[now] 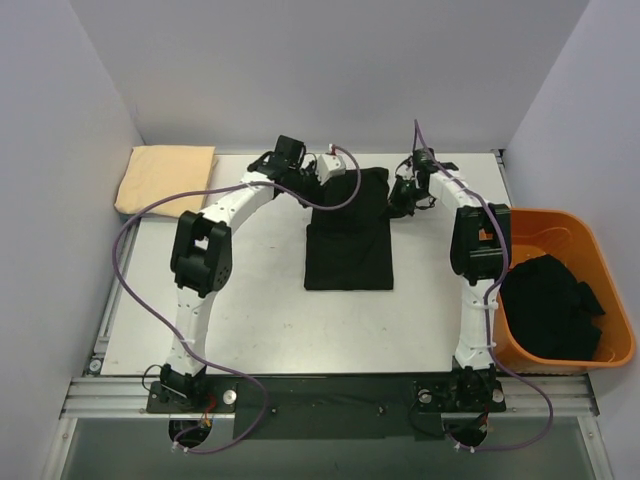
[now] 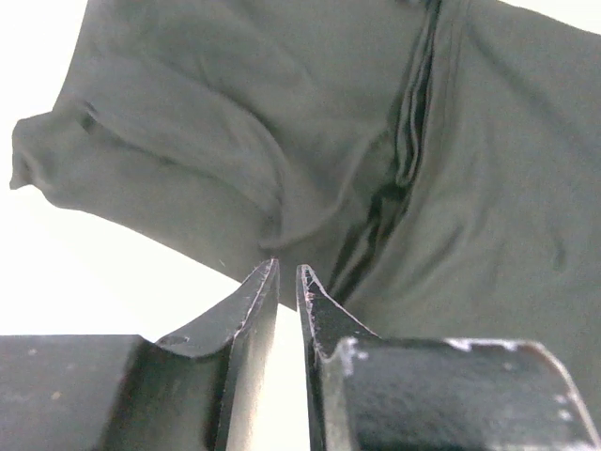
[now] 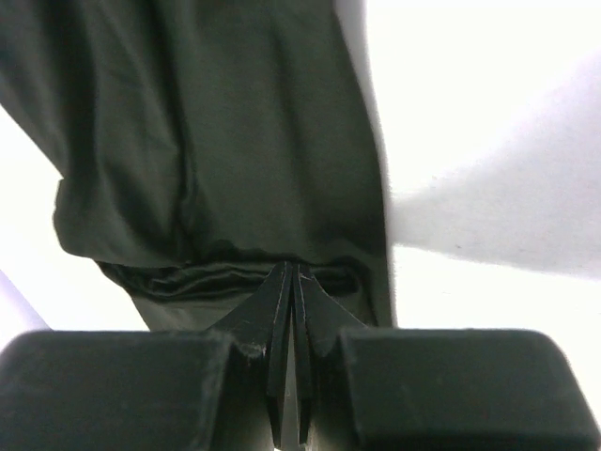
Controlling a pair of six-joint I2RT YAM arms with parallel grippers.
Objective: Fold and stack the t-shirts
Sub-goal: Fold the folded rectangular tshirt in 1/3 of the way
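Black t-shirt [image 1: 349, 235]: lies flat, well to the left of the orange bin [image 1: 600, 250]. It is folded into a long, narrow rectangle with the sleeves turned inward. The cloth is rumpled at the far end, and layered fold edges show along its length.

Pale yellow-tan t-shirt [image 1: 165, 178]: folded into a compact pad, farther left of the bin and farther back.

Remaining black t-shirts [image 1: 552, 305]: an unfolded, crumpled heap inside the bin.

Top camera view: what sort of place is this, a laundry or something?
Most likely a robotics lab test cell, not a laundry: plain walls box in a table, two robot arms are bolted to a metal rail, and an orange bin holds dark clothes.
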